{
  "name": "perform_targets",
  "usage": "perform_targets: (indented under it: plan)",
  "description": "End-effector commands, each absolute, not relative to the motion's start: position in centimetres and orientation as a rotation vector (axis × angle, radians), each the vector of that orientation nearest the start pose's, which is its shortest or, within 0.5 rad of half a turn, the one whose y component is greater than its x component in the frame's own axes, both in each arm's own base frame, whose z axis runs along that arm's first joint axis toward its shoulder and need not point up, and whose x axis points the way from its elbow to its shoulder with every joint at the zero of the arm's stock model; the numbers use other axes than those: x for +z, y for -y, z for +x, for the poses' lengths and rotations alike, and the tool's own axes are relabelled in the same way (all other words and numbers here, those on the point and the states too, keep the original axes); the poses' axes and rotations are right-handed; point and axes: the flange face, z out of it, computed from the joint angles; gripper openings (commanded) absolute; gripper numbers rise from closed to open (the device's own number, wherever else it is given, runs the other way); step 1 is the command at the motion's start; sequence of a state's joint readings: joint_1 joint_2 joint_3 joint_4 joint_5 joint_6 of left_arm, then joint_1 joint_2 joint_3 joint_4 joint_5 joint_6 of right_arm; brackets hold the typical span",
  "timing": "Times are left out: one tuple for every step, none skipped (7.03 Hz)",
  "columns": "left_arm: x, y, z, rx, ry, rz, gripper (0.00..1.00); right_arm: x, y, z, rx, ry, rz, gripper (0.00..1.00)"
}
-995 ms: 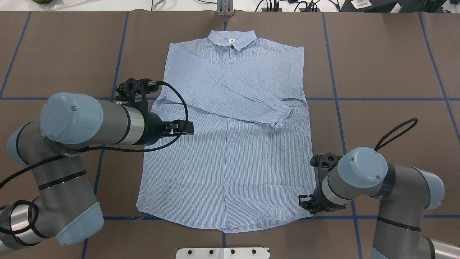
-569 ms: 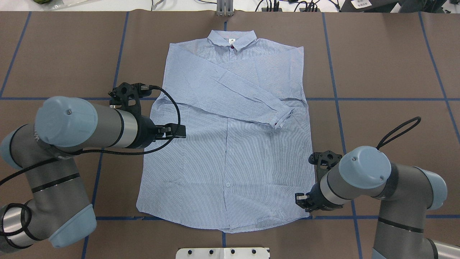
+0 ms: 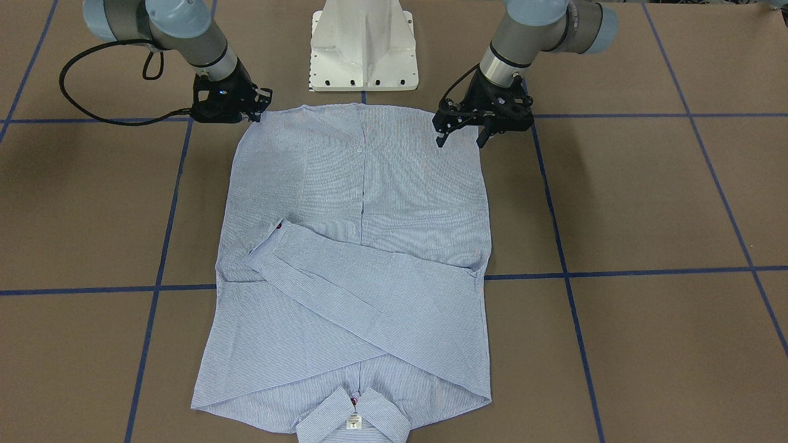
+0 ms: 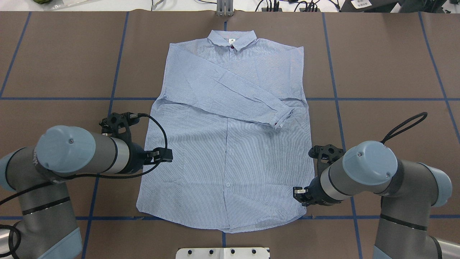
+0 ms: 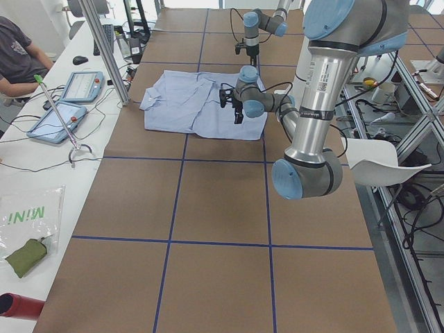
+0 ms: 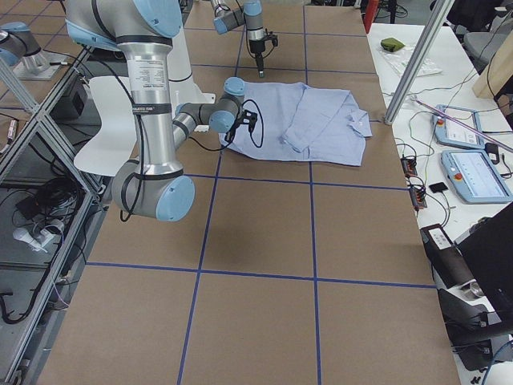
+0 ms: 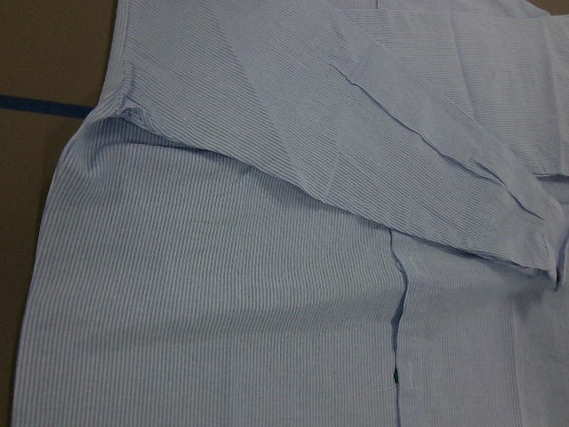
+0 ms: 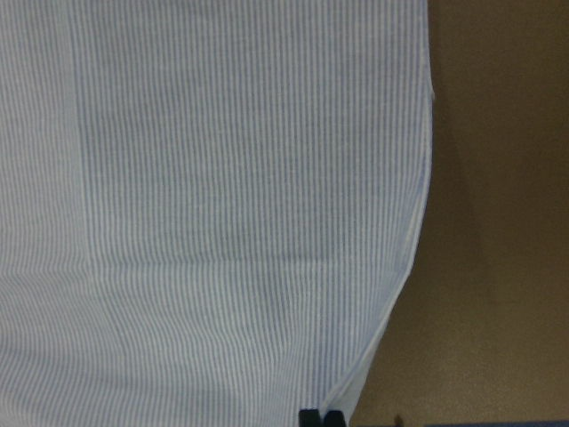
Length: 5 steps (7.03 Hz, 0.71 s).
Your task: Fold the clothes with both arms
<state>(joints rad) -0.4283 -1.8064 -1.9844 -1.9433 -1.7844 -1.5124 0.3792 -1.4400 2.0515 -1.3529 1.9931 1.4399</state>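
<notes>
From my left gripper (image 3: 460,140) it is a straight drop to the flat shirt (image 4: 230,162), jaws spread above the cloth. Outward of those jaws lies open brown table (image 4: 64,64), though the arm's own black cable (image 4: 165,136) loops just beside them. Past the jaws, toward the collar, the folded sleeve (image 4: 233,95) forms a low ridge. My right gripper (image 4: 298,192) hangs over the hem corner, open table outward of it. The shirt's flat front separates the two grippers. Behind both stands the white pedestal (image 3: 363,43).
</notes>
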Motion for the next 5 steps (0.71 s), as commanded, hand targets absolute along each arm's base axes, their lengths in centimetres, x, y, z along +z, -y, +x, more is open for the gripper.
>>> perform_targets:
  plan:
    - [34.0,29.9,46.2,-0.249,-0.967,0.041,0.99,33.7,27.9,-43.2,0.065,0.909,-0.165,0.0]
    - [34.4,29.0,46.7,-0.255,-0.956,0.025,0.97,33.5,27.9,-43.1,0.064,0.914,-0.164,0.0]
    - [35.4,28.0,47.0,-0.242,-0.936,0.013,0.93,33.4,28.1,-43.0,0.065,0.916,-0.161,0.0]
    - [35.9,27.4,47.5,-0.241,-0.922,0.034,0.89,33.4,28.1,-42.9,0.067,0.916,-0.16,0.0]
    - [36.1,26.8,47.9,-0.232,-0.917,0.032,0.85,33.4,28.1,-42.9,0.067,0.916,-0.16,0.0]
